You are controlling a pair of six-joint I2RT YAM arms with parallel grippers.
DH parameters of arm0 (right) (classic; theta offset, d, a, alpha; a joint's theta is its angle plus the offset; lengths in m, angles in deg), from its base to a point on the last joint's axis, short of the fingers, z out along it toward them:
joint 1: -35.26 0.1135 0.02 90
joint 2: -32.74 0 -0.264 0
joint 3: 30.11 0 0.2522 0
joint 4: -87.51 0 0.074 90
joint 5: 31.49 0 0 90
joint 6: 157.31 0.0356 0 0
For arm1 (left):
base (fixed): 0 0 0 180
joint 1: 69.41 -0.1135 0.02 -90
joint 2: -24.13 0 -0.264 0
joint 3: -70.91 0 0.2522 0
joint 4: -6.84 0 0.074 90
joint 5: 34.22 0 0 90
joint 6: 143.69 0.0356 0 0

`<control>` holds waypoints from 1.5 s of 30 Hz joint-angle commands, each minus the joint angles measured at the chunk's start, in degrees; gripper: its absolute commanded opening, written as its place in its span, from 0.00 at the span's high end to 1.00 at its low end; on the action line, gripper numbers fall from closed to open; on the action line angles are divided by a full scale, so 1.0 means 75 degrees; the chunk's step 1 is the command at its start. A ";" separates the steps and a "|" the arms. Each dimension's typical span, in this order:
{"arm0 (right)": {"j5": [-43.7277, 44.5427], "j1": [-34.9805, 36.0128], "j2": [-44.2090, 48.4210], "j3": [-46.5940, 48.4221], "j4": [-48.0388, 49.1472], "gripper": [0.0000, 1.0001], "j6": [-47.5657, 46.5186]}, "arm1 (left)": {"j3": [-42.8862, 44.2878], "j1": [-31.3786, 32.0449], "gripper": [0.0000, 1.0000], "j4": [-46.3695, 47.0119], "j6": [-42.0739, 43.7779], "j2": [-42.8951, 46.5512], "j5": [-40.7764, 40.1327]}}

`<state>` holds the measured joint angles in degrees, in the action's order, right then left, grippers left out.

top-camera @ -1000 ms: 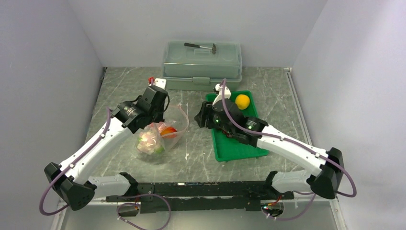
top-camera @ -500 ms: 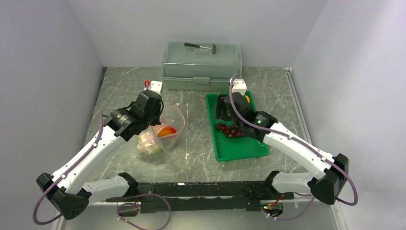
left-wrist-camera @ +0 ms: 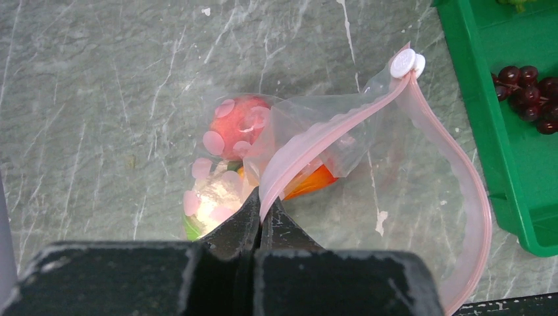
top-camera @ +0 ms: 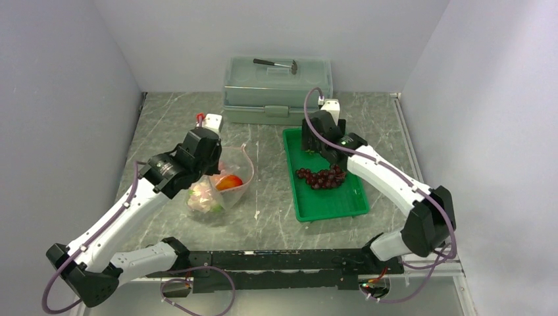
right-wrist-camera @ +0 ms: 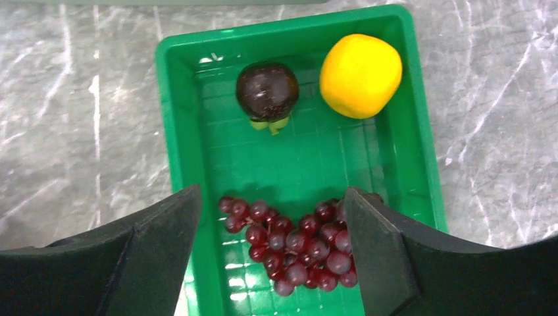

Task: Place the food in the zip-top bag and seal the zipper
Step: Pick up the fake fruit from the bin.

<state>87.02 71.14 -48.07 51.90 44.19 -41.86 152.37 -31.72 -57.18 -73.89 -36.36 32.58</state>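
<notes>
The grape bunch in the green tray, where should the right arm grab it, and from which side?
Probably the thick middle of the grape bunch, straight from above: it lies flat and low, and the tray walls block a side approach. The right gripper hangs open, fingers astride it.

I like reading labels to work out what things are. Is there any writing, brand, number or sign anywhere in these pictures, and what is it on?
No readable text in any view.
zip-top bag: no print, only a plain pink zipper strip.
green tray: plain, no marking.
grey box and the hammer on its lid: too small to tell whether anything is printed.
</notes>
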 commanded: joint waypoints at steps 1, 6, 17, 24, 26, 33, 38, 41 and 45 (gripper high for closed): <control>0.0284 -0.0364 -0.0394 0.0460 0.0086 0.15 -0.0095 | -0.0141 -0.0031 1.00 0.0324 0.0104 0.0400 0.0159; 0.0156 -0.0905 -0.1127 0.0677 0.0201 0.10 0.0078 | -0.0153 -0.0036 1.00 0.0360 0.0054 0.0519 0.0348; -0.0479 -0.1655 -0.2271 0.1267 0.0422 0.00 0.0421 | -0.0227 -0.0040 1.00 0.0423 0.0057 0.0456 0.0576; -0.0425 -0.1927 -0.2829 0.1500 0.0467 0.00 0.0491 | -0.0223 -0.0037 1.00 0.0386 0.0046 0.0445 0.0585; -0.0266 -0.1967 -0.2972 0.1576 0.0440 0.00 0.0499 | -0.0229 -0.0034 1.00 0.0399 0.0046 0.0438 0.0597; -0.0173 -0.2148 -0.3428 0.1684 0.0482 0.00 0.0573 | -0.0220 -0.0039 1.00 0.0385 0.0037 0.0387 0.0633; -0.0145 -0.2257 -0.3661 0.1813 0.0534 0.00 0.0517 | -0.0238 -0.0033 1.00 0.0421 0.0034 0.0384 0.0682; -0.0122 -0.2293 -0.3778 0.1896 0.0554 0.00 0.0477 | -0.0206 -0.0033 1.00 0.0393 0.0034 0.0344 0.0656; -0.0102 -0.2329 -0.3968 0.1960 0.0549 0.01 0.0485 | -0.0218 -0.0052 1.00 0.0379 0.0034 0.0328 0.0635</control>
<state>84.24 54.09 -76.88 63.83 46.86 -38.34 150.56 -31.74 -55.98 -73.92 -33.65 36.71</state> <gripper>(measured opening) 0.993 0.012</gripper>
